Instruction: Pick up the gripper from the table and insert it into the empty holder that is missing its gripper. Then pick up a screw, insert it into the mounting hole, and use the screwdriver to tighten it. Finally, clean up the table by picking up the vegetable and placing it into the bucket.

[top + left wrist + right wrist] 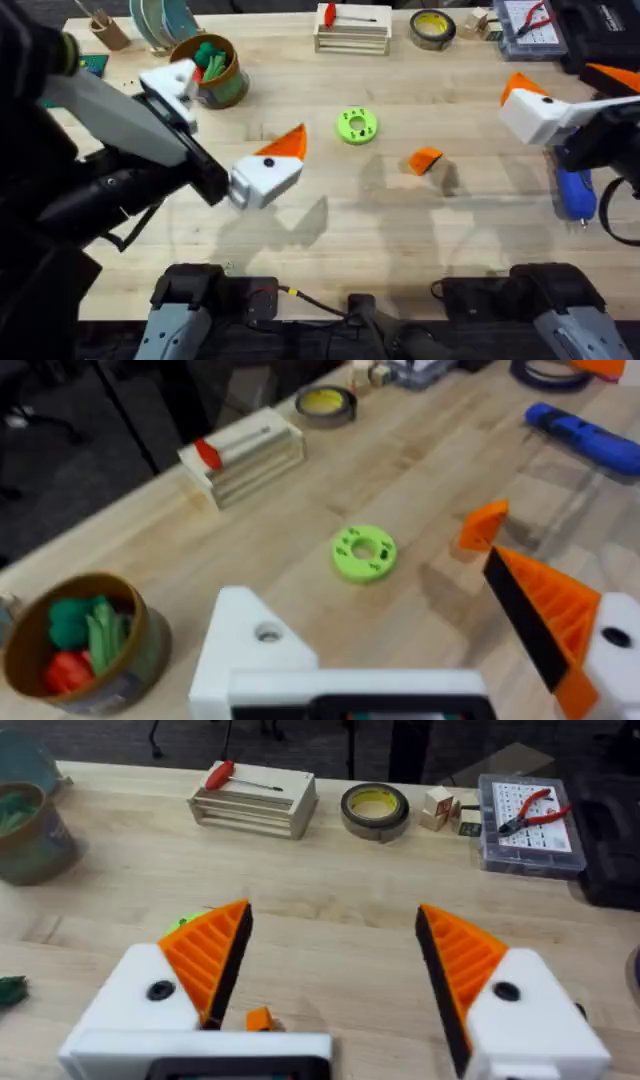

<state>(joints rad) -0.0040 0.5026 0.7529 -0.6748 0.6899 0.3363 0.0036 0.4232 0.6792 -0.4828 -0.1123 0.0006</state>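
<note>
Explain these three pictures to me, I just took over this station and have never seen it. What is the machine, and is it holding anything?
It is two robot arms at a wooden table. The overhead picture looks down from above their bases; the other two come from a camera on each wrist, looking past that arm's own fingers.

The left tool is open and holds nothing. One finger wears an orange ribbed pad; the other, the bare white mount, has none. The right tool is open too, empty, with both pads.

On the table lie a loose orange pad, a lime green ring, a blue screwdriver, and a can with green and red pieces inside.
</note>
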